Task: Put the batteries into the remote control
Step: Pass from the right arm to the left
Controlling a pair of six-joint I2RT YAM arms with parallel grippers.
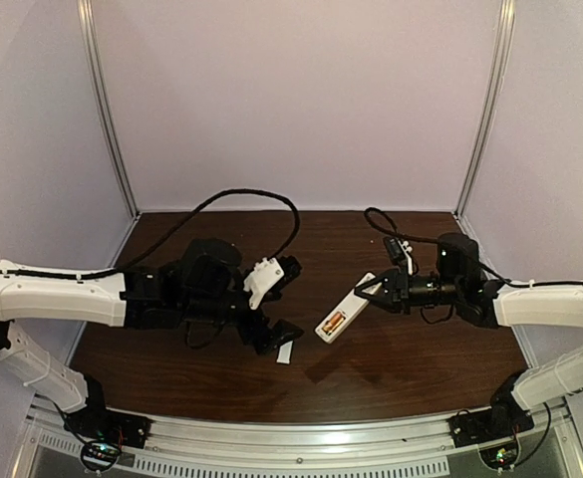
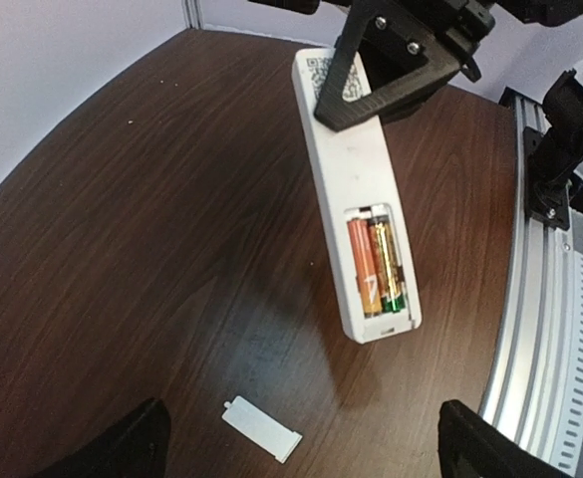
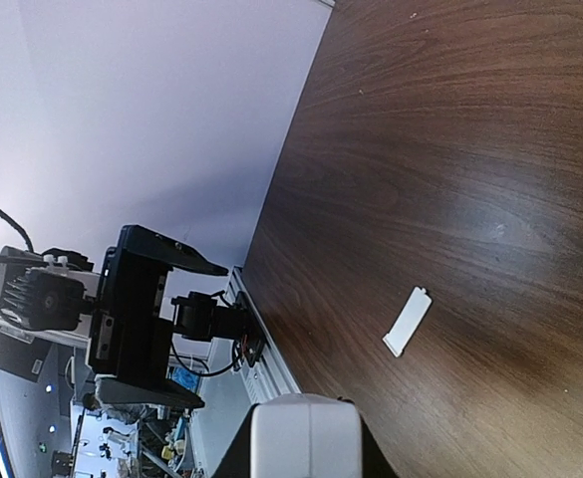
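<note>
The white remote control (image 1: 343, 311) hangs tilted above the table, back side up, with its compartment open. Two orange-and-gold batteries (image 2: 374, 266) lie side by side in the compartment; they also show in the top view (image 1: 333, 321). My right gripper (image 1: 376, 292) is shut on the remote's far end. In the right wrist view only the remote's white end (image 3: 304, 435) shows between the jaws. My left gripper (image 2: 301, 453) is open and empty, with its fingers wide apart, left of the remote.
A small loose white cover plate (image 2: 261, 429) lies flat on the dark wood table (image 1: 221, 398), below the left gripper; it also shows in the right wrist view (image 3: 407, 322). An aluminium rail (image 1: 301, 443) runs along the near edge. Pale walls enclose the table.
</note>
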